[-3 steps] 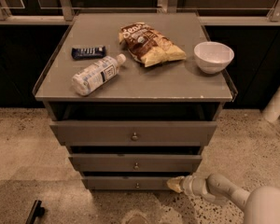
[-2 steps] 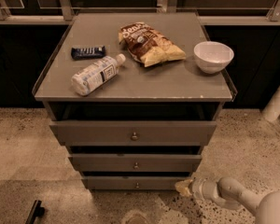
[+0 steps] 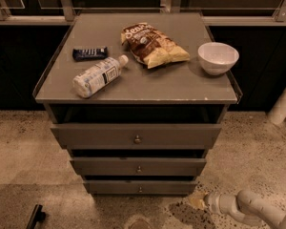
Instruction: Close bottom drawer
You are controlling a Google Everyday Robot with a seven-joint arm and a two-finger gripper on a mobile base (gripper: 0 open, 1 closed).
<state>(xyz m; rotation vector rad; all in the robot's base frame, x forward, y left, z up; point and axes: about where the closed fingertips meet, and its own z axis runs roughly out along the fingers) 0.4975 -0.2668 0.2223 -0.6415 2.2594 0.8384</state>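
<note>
gripper point(image 3: 199, 202) — seemingly apart, right of bottom drawer point(image 3: 140, 187)

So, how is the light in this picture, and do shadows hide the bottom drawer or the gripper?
Camera view: dim warm light, brightest on the bowl and tabletop; black shadow fills the gaps above the drawers, yet the bottom drawer's front and knob show; the gripper, low near the floor right of that drawer, is pale and unhidden, a dark patch beside it.

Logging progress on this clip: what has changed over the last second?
The gripper has drawn back, rightward and lower in the picture, away from the right end of the bottom drawer. The drawer, bottle, chip bag, bar and bowl look unmoved.
</note>
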